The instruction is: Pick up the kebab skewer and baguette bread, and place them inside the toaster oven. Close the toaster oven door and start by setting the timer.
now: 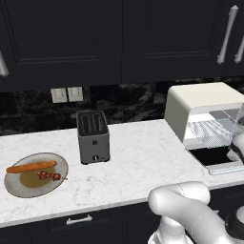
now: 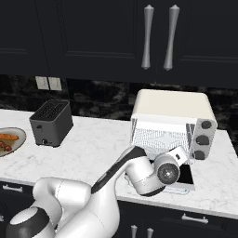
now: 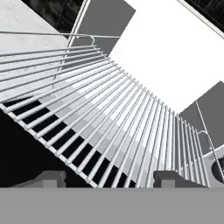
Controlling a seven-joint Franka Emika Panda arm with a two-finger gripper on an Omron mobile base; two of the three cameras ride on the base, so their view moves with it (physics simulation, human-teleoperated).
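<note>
On the left of the counter a grey plate (image 1: 13, 189) holds the orange-brown baguette bread (image 1: 31, 167) and, beside it, the kebab skewer (image 1: 50, 176) with dark-red chunks. At the right stands the cream-white toaster oven (image 1: 200, 97) with its door (image 1: 217, 157) folded down flat. My gripper (image 3: 107, 178) hangs just in front of the oven mouth, over the lowered door, facing the wire rack (image 3: 109, 118). The fingertips (image 3: 48, 177) stand well apart with nothing between them.
A dark-grey slot toaster (image 1: 93, 136) stands mid-counter between the plate and the oven. The oven's round knobs (image 2: 202, 132) sit on its right front. Dark cabinets hang above, and wall outlets (image 1: 66, 94) are on the backsplash. My arm's elbow (image 2: 139, 174) crosses the counter's front edge.
</note>
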